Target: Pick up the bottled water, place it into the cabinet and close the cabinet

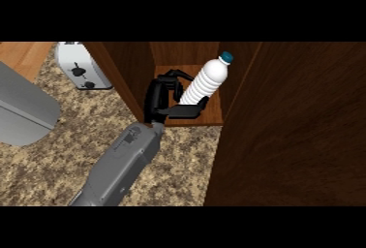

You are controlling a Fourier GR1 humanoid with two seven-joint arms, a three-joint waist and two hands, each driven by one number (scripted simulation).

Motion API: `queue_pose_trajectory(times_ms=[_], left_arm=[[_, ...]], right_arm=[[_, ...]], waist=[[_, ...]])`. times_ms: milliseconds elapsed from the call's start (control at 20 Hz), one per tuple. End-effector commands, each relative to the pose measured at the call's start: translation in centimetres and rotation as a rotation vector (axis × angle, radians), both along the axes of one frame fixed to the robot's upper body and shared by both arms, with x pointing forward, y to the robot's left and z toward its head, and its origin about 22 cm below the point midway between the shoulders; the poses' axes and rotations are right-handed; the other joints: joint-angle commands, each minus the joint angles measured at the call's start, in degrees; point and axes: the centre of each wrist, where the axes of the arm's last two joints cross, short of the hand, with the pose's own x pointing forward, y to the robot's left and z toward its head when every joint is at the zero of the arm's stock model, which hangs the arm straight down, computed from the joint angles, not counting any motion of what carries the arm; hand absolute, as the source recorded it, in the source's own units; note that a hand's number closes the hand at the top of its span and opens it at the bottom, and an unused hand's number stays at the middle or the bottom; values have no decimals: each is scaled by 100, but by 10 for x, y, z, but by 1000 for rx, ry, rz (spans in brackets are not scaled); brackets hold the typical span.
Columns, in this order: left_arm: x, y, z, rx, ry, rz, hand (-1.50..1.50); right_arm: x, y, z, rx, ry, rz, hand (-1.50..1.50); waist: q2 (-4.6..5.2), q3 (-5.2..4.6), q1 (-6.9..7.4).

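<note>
The bottled water (pixel 207 77), white and ribbed with a blue cap, leans to the right inside the open wooden cabinet (pixel 129 68), its base near the front of the shelf (pixel 213 112). My left hand (pixel 159 97) reaches into the cabinet from the lower left. Its fingers curl round the bottle's left side and its thumb lies against the base. The cabinet door (pixel 293 126) stands open at the right as a large dark panel. My right hand shows nowhere.
A white toaster (pixel 82 65) stands on the speckled counter (pixel 57 164) left of the cabinet. A grey metal object (pixel 22 109) lies at the far left edge. The open door blocks the whole right side of the view.
</note>
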Motion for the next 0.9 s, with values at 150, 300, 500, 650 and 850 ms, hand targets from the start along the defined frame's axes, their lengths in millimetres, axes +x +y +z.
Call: queue_pose_trajectory(times_ms=[150, 300, 500, 650, 850], left_arm=[[22, 1, -2, 8, 53, 53, 150], [31, -6, 8, 13, 66, 146, 150], [27, 5, -18, 93, 44, 189, 150], [40, 12, -14, 110, 55, 225, 150], [54, 20, -3, 183, 45, 283, 150]], right_arm=[[-15, -10, 21, 32, -43, 1, -150], [-23, -14, 13, 24, -13, -4, -150], [-20, -13, 14, 7, -44, 2, -150], [-16, -21, 11, 21, -12, 11, -150], [-20, -17, 17, 25, -29, 19, -150]], waist=[[22, -3, 0], [26, 0, -114], [38, -3, -140], [53, -1, -106], [80, -7, -146]])
